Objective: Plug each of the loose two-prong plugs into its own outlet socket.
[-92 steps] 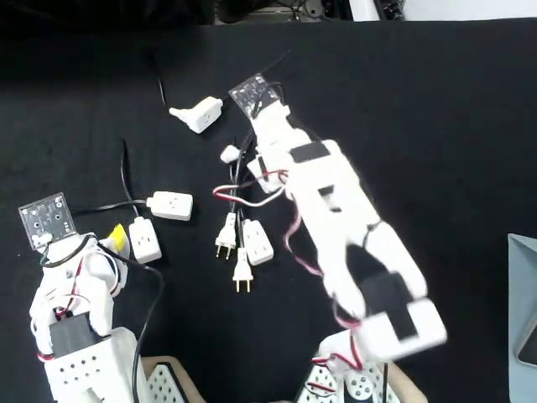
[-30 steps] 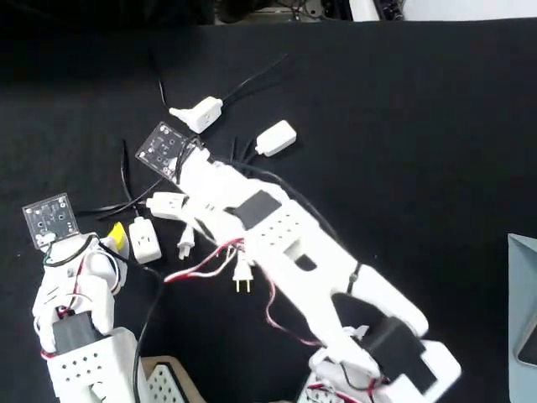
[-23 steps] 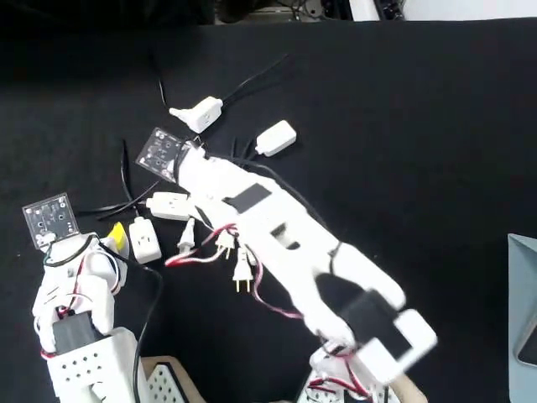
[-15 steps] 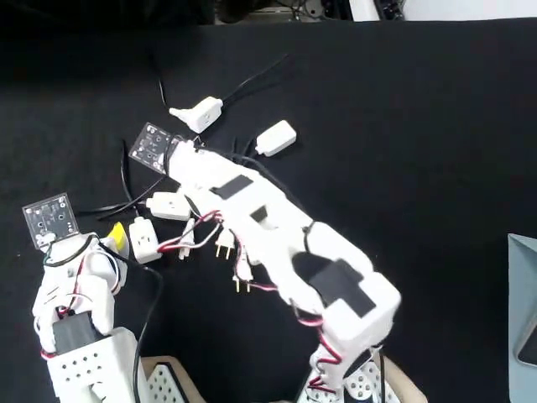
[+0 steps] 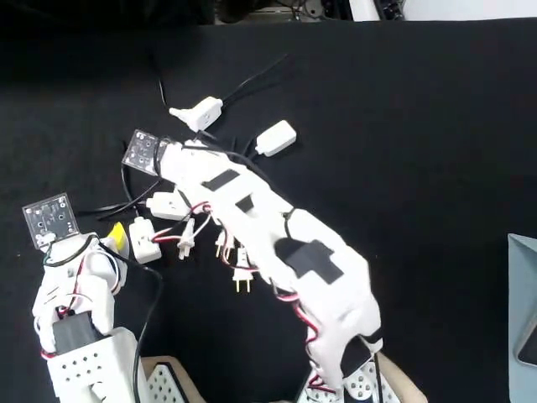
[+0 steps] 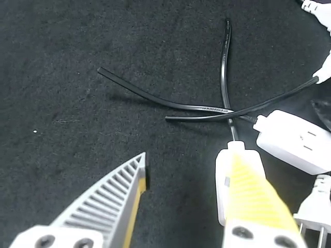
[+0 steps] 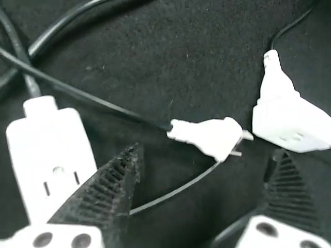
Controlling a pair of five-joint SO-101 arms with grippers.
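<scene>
1. The step in hand looks like picking up a plug. The right arm lies stretched toward the far left of the black fabric-covered worktop (image 5: 436,168). Its black-jawed right tool (image 7: 207,163) hangs wide open and holds nothing, directly over a small white two-prong plug (image 7: 207,137) on a thin black cord (image 7: 103,103).
2. That plug lies flat between the jaws and neither jaw touches it. Its prongs point toward a white angled outlet socket (image 7: 282,121) just beside it. A white rectangular outlet socket (image 7: 51,155) lies slots-up on its other side.
3. The left tool (image 6: 186,160), with one yellow jaw and one grey, sits at the near left, open and empty, low over the fabric. A white socket body seems to lie right under the yellow jaw, though I cannot tell whether they touch.
4. Elsewhere, a second white plug (image 5: 186,241) and a third white plug (image 5: 242,280) lie loose near the middle. A white socket block (image 5: 275,138) rests farther back.
5. Only one plug that I can see is seated, so I judge the task to be at an early stage.
6. The next move likely calls for lowering the right tool and closing it across the plug's body, leaving the prongs free. The prongs then need squaring to a socket's slots. The sockets are loose and may slide when pushed, so the left tool may need to brace one.
</scene>
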